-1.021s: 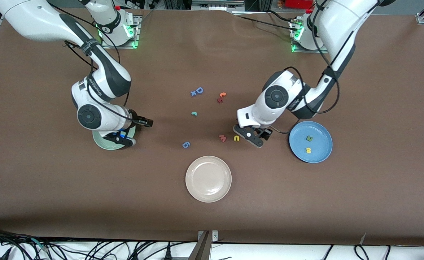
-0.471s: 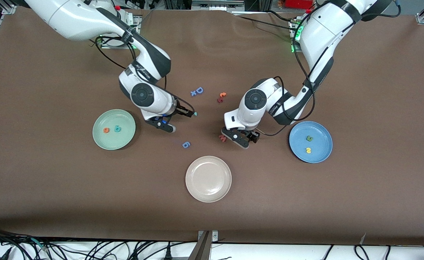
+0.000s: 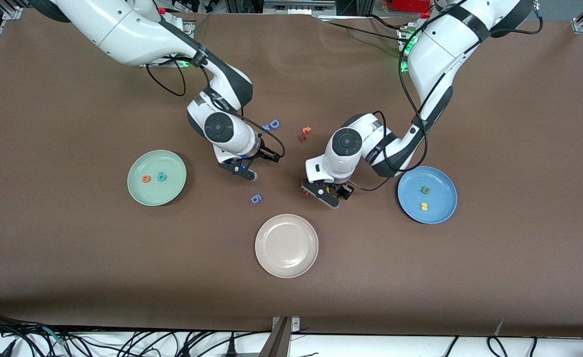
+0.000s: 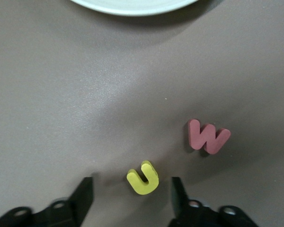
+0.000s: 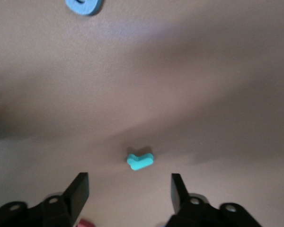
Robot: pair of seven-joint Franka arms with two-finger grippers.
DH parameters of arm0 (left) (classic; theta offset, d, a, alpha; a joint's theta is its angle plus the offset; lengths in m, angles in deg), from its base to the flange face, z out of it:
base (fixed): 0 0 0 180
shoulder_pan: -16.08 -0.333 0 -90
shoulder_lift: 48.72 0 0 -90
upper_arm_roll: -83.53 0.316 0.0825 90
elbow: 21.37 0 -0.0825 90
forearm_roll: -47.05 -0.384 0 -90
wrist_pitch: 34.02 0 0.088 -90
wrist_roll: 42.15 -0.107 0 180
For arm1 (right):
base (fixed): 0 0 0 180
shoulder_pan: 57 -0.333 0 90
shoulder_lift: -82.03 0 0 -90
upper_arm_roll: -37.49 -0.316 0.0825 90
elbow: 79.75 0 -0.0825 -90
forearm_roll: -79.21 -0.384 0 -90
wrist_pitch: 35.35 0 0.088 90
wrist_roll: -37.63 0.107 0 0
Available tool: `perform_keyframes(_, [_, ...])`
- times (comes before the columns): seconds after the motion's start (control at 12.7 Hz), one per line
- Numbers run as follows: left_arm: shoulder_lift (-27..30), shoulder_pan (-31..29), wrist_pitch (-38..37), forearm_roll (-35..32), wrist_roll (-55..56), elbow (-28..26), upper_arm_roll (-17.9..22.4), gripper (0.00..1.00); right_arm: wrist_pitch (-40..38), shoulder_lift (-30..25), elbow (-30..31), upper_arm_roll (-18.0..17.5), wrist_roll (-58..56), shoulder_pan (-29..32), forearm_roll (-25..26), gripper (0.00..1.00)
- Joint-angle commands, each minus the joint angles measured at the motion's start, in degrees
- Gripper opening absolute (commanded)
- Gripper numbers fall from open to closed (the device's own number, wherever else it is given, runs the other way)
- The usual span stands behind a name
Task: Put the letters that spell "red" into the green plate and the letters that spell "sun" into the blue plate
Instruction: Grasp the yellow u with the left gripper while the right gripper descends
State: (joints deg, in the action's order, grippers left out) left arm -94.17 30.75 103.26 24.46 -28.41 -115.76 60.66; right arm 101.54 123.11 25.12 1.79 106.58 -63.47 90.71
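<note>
The green plate (image 3: 157,194) holds the orange "e" (image 3: 146,178) and the teal "d" (image 3: 161,176). In the blue plate (image 3: 441,187) lie the green "u" (image 3: 425,190) and the yellow "s" (image 3: 424,206). My left gripper (image 3: 326,193) is low over the table and open. The yellow "n" (image 4: 143,178) lies between its fingers (image 4: 85,198), touching neither. My right gripper (image 3: 260,165) is open and low at mid-table. The small teal "r" (image 5: 140,161) lies just ahead of its fingertips (image 5: 79,189). In the front view the "r" is hidden and the "n" partly hidden under the hands.
A pink-red "w" (image 4: 208,136) lies close beside the "n". A blue "6" (image 3: 256,199) and a cream plate (image 3: 286,245) sit nearer the front camera. A blue "D" (image 3: 271,124) and an orange and dark red pair (image 3: 304,133) lie farther back.
My right arm swung from over the green plate to the teal "r". My left gripper shifted from beside the blue plate onto the "n". Both jaws have narrowed.
</note>
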Motion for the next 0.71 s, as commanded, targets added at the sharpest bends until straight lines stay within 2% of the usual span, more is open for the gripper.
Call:
perform_keyframes(0.0, [-1.0, 1.3, -0.4, -2.3, 3.5, 1.8, 0.6, 0.55, 2.3, 0.6, 0.0, 1.9, 1.2, -2.3, 0.8, 0.66])
perform_keyframes(0.16, [-1.0, 1.3, -0.4, -2.3, 3.8, 1.8, 0.6, 0.55, 2.9, 0.9, 0.2, 2.2, 1.2, -2.9, 1.1, 0.64])
perform_keyframes(0.39, [-1.4, 1.4, -0.4, -2.3, 3.8, 1.8, 0.6, 0.57, 2.9, 0.9, 0.6, 4.8, 1.1, -5.3, 2.3, 0.59])
perform_keyframes(0.63, [-1.5, 2.5, -0.4, -2.3, 3.8, 1.9, 1.5, 0.57, 2.9, 0.9, 1.0, 4.9, 1.1, -5.6, 3.0, 0.58])
